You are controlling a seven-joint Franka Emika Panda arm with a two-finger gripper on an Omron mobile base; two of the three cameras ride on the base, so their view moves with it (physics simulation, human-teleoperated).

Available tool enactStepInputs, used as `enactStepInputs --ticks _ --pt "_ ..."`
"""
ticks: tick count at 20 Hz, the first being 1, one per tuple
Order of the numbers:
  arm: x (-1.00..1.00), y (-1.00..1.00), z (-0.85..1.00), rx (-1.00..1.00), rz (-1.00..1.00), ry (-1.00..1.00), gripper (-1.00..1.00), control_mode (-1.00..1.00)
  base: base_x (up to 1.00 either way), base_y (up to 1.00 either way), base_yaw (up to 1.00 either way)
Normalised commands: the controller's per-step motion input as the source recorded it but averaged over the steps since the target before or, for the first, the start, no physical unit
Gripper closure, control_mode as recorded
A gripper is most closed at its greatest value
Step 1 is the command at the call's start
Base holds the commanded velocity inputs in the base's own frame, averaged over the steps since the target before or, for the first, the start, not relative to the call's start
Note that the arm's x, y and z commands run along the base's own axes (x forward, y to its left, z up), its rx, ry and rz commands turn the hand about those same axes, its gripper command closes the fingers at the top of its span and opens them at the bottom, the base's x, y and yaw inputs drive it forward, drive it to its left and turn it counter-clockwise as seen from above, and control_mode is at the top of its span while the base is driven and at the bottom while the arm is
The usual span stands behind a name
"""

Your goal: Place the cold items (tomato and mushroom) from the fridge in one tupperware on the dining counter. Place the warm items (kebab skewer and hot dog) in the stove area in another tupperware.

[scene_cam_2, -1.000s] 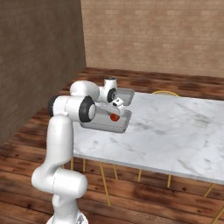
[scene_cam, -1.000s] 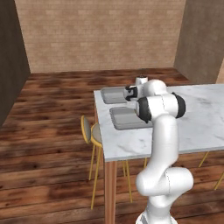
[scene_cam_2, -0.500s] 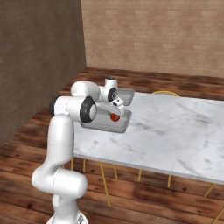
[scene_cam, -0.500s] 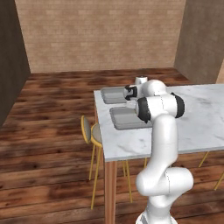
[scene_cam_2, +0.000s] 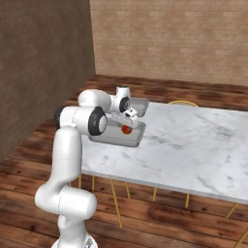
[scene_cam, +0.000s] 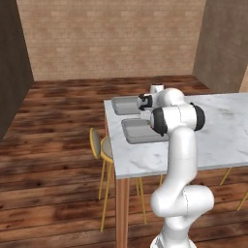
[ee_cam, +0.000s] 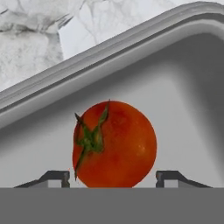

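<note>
Brick walls and wood floor surround the dining counter (scene_cam_2: 193, 140), where the nearer tupperware (scene_cam_2: 104, 139) holds the tomato (ee_cam: 114, 144), green stem turned left in the hand view, between the gripper's (ee_cam: 113, 177) spread fingertips, apparently clear of both.

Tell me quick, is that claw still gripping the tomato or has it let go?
Gripper: open, its fingertips clear of the tomato, which sits in the tupperware.
</note>
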Motion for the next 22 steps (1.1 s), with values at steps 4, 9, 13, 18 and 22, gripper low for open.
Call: enactStepInputs --ticks 4,9,13,18,22 --pt "-0.35 0.00 0.20 0.00 0.00 -0.03 -1.00 -1.00 0.00 0.00 0.00" --pt "-0.59 0.00 0.28 0.00 0.00 -0.06 -1.00 -1.00 0.00 0.00 0.00" --pt "-0.93 0.00 0.36 0.00 0.00 -0.03 -1.00 -1.00 0.00 0.00 0.00" --pt "-1.00 0.01 0.41 0.00 0.04 0.00 -1.00 -1.00 0.00 0.00 0.00" --pt "-1.00 0.20 0.61 0.00 0.16 -0.09 -1.00 -1.00 0.00 0.00 0.00"
